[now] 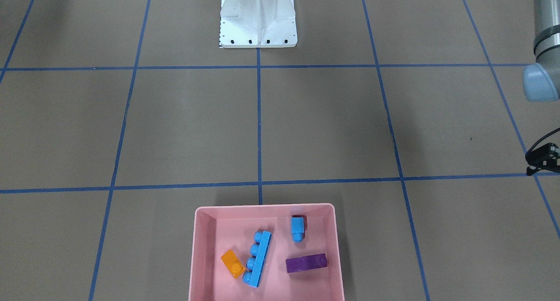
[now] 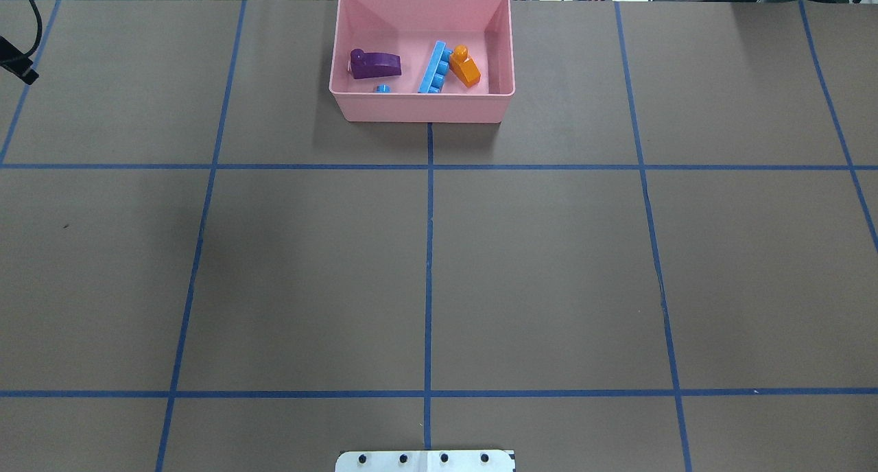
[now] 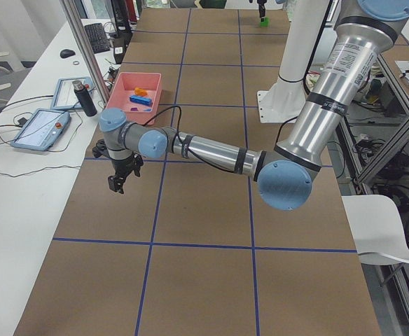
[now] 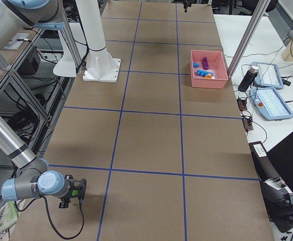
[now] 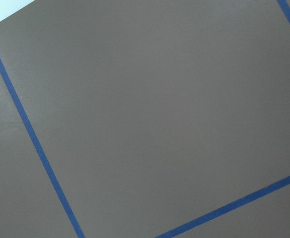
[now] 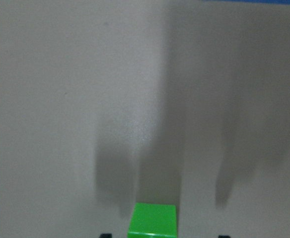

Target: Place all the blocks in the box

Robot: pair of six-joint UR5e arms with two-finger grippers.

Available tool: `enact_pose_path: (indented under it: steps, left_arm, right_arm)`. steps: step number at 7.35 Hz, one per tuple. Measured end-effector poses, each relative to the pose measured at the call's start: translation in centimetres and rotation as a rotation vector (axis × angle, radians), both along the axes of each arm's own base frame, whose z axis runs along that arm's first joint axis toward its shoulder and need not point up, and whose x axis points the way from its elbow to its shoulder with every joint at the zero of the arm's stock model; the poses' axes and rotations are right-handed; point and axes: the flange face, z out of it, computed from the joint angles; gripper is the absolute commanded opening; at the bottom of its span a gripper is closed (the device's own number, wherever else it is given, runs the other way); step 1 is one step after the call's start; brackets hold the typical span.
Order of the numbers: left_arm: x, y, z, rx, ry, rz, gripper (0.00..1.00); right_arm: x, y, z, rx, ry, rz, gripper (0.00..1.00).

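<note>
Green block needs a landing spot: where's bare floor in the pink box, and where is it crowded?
Biggest bare patch: the box corner on the robot's side and right, bordered by its walls, the orange block and the long blue block. A narrower lane runs between the long blue block and the small blue block and purple block. Crowded: orange sits against long blue.

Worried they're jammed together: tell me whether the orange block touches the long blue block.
Touching. The exterior front-facing view shows the orange block with its studded end against the studs of the long blue block, with no pink floor visible between them.
</note>
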Motion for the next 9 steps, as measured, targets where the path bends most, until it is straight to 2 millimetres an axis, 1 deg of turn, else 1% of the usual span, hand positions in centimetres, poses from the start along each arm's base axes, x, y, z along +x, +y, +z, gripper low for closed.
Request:
enact_pose_path:
  steps: [1, 2, 3, 5, 7, 8, 9]
  left_arm:
    - [0.0, 0.0, 0.0, 0.000, 0.000, 0.000, 1.00]
    - [0.0, 0.0, -0.1, 0.002, 0.001, 0.000, 1.00]
    - [0.0, 0.0, -0.3, 0.004, 0.001, -0.001, 1.00]
    - [-0.1, 0.1, -0.8, 0.008, 0.003, -0.001, 1.00]
    - [-0.1, 0.2, -1.2, 0.013, 0.005, -0.001, 1.00]
    - [-0.1, 0.3, -1.2, 0.011, 0.013, 0.000, 1.00]
    - [-0.1, 0.8, -1.1, 0.002, 0.031, 0.003, 1.00]
  right_arm:
    - [0.0, 0.0, 0.0, -0.001, -0.002, 0.000, 0.28]
    - [0.0, 0.0, 0.0, -0.001, -0.002, 0.000, 0.05]
    - [0.0, 0.0, 0.0, 0.001, -0.003, -0.001, 0.00]
    - [0.1, -0.1, -0.1, 0.030, 0.007, -0.014, 0.00]
    - [0.5, 0.1, -0.2, 0.096, 0.049, -0.034, 0.00]
    - [0.6, -0.1, -0.8, 0.135, 0.069, -0.032, 0.00]
    - [0.5, -1.3, -2.4, 0.186, 0.079, -0.023, 0.00]
